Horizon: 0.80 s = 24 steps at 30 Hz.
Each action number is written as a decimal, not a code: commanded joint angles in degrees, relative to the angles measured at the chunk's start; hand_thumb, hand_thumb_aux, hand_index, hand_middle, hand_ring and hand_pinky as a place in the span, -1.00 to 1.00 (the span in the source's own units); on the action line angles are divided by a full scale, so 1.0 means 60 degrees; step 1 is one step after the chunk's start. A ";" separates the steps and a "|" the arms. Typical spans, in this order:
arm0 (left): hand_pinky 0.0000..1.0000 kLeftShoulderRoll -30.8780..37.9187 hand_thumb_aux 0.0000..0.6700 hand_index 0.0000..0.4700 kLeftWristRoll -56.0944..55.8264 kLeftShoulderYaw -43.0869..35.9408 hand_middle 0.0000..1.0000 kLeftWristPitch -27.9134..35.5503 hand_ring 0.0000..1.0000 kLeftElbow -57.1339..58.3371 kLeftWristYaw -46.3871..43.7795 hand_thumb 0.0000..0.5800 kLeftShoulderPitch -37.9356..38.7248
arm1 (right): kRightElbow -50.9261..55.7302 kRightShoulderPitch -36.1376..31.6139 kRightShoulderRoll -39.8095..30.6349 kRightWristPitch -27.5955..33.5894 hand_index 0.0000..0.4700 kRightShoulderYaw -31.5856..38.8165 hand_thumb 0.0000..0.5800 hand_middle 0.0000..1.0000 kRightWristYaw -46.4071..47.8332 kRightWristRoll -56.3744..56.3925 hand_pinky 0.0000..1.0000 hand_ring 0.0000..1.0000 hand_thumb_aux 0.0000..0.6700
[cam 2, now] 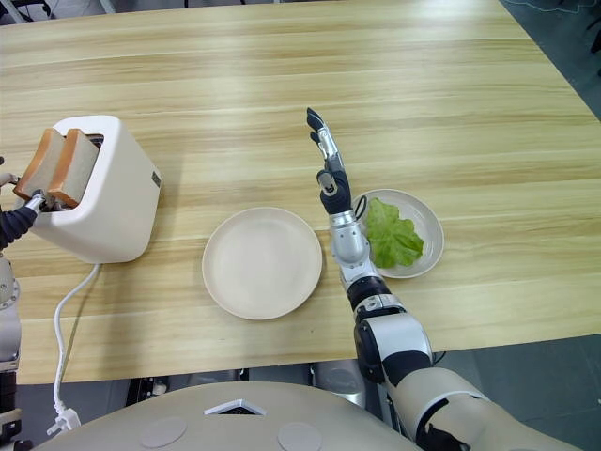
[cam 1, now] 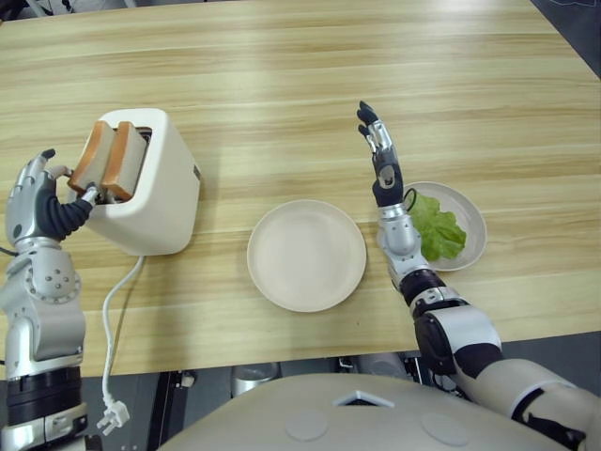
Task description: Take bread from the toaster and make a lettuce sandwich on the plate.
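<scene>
Bread [cam 1: 108, 160]: two slices upright in toaster [cam 1: 155, 193], near left edge of surface [cam 1: 376, 56]; light, crumbly (pinch exposed crust gently). Left hand [cam 1: 42, 202] against outer slice, grip cannot be told. Right hand [cam 1: 380, 155] spread, empty, between plate [cam 1: 306, 255] and lettuce [cam 1: 437, 227].

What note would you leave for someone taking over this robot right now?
Left hand: at the toaster, against the outer of two bread slices standing in it; grip unclear.
Right hand: open and empty, raised between the plate and the dish of lettuce.
Done: nothing is on the plate yet.
Left: lift out both slices, lay one on the plate, add lettuce, top with the second.
</scene>
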 commanded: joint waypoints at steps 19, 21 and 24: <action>1.00 -0.0532 1.00 0.96 -0.0303 0.1274 1.00 -0.1039 1.00 -0.0759 0.2745 1.00 -0.1532 | 0.0306 -0.0111 0.0129 0.0351 -1.00 0.0270 -1.00 -1.00 -0.0110 -0.0228 -1.00 -1.00 -1.00; 1.00 -0.0583 1.00 0.96 -0.0349 0.1509 1.00 -0.1203 1.00 -0.0923 0.3088 1.00 -0.1684 | 0.0324 -0.0121 0.0129 0.0362 -1.00 0.0300 -1.00 -1.00 -0.0135 -0.0246 -1.00 -1.00 -1.00; 1.00 -0.0691 1.00 0.96 -0.0488 0.1578 1.00 -0.1647 1.00 -0.1138 0.3400 1.00 -0.1845 | 0.0361 -0.0136 0.0133 0.0376 -1.00 0.0357 -1.00 -1.00 -0.0164 -0.0268 -1.00 -1.00 -1.00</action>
